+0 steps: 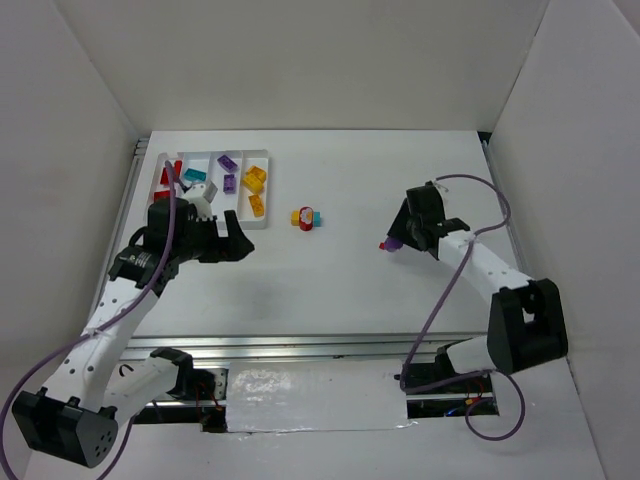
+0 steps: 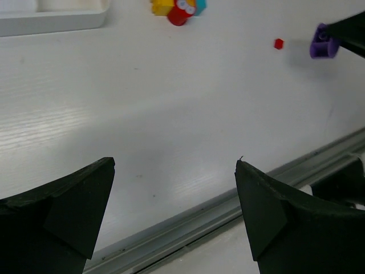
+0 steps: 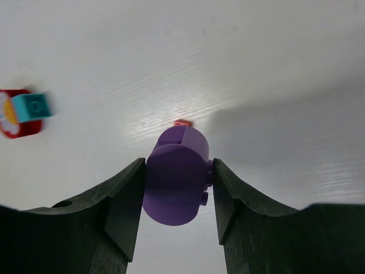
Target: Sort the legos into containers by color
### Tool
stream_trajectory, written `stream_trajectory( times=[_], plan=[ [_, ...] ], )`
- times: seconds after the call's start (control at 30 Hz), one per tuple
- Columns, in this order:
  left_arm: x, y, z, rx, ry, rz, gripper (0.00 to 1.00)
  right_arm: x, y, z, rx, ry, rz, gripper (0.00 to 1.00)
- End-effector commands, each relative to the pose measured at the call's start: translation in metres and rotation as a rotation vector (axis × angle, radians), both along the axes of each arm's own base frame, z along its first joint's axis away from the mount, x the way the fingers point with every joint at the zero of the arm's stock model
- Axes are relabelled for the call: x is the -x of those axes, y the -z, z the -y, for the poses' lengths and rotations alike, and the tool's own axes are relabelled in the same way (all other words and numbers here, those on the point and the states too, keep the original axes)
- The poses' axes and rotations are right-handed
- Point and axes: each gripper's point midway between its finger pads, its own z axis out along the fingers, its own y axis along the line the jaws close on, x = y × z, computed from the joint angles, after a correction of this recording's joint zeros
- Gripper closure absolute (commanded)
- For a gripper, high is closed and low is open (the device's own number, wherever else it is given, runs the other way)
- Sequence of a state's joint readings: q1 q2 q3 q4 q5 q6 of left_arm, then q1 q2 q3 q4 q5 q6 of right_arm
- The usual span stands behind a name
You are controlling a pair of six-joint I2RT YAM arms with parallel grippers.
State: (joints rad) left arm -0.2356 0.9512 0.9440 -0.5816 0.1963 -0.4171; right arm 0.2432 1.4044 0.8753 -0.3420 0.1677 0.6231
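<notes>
The white counter (image 1: 330, 290) carries everything, with the two arms reaching in from its near edge. At its far left lies the white tray (image 1: 270, 190), its four long compartments running side by side. From left to right they hold red bricks (image 1: 168, 175), a teal brick (image 1: 194, 176), two purple bricks (image 1: 228, 163) and three yellow bricks (image 1: 255, 178). The pale grey thing beside the teal one is the left gripper's camera. The left gripper (image 2: 174, 162) hangs just in front of the tray's near end with its fingers (image 2: 74, 200) spread wide above the counter, gripping nothing. The right gripper (image 3: 177, 171) is well apart on the right side of the counter, and its fingers (image 3: 122, 197) are pinching a rounded purple brick (image 3: 175, 182), one pad against each flank (the studs face the right-hand finger). That brick hangs clear of the counter. Between the tray and the right gripper, nearer the tray, sits a multicoloured cluster (image 1: 305, 217) of yellow, red and teal pieces stuck together, loose on the counter. The smallest thing in view is a tiny red piece (image 3: 182, 123), lying on the counter just beyond the pinched purple brick.
</notes>
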Motion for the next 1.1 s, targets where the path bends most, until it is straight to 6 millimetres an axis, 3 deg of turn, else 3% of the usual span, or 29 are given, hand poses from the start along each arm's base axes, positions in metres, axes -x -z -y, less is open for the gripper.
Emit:
stream_trajectory(
  times=[0.0,0.03,0.07,0.2,0.27,0.33,0.37,0.53,0.63,0.77,1.07],
  plan=[
    [0.010,-0.024,0.037,0.176,0.173,0.067,0.00,-0.004,-0.047,-0.021,-0.026,-0.068,0.154,1.00],
    [0.008,-0.035,0.049,0.230,0.220,0.118,0.01,0.000,-0.058,-0.026,-0.036,-0.074,0.180,1.00],
    [0.016,-0.028,0.063,0.314,0.259,0.071,0.00,0.003,-0.064,-0.029,-0.042,-0.057,0.188,1.00],
    [0.028,-0.043,0.118,0.441,0.398,0.130,0.00,0.021,-0.098,-0.059,-0.088,-0.047,0.253,1.00],
    [0.028,-0.061,0.137,0.475,0.438,0.200,0.01,0.034,-0.120,-0.080,-0.146,-0.071,0.288,1.00],
    [0.029,-0.065,0.153,0.482,0.445,0.218,0.00,0.044,-0.141,-0.092,-0.178,-0.082,0.339,1.00],
    [0.028,-0.074,0.158,0.493,0.447,0.243,0.00,0.054,-0.151,-0.108,-0.207,-0.115,0.356,1.00],
    [0.020,-0.072,0.179,0.473,0.457,0.230,0.00,0.078,-0.186,-0.141,-0.334,-0.215,0.434,1.00],
    [0.017,-0.064,0.183,0.458,0.458,0.212,0.00,0.090,-0.195,-0.155,-0.353,-0.263,0.433,1.00],
    [0.020,-0.066,0.190,0.484,0.487,0.213,0.00,0.101,-0.203,-0.170,-0.372,-0.302,0.441,1.00],
    [0.025,-0.072,0.200,0.510,0.529,0.221,0.03,0.103,-0.207,-0.188,-0.367,-0.333,0.436,1.00]
  ],
)
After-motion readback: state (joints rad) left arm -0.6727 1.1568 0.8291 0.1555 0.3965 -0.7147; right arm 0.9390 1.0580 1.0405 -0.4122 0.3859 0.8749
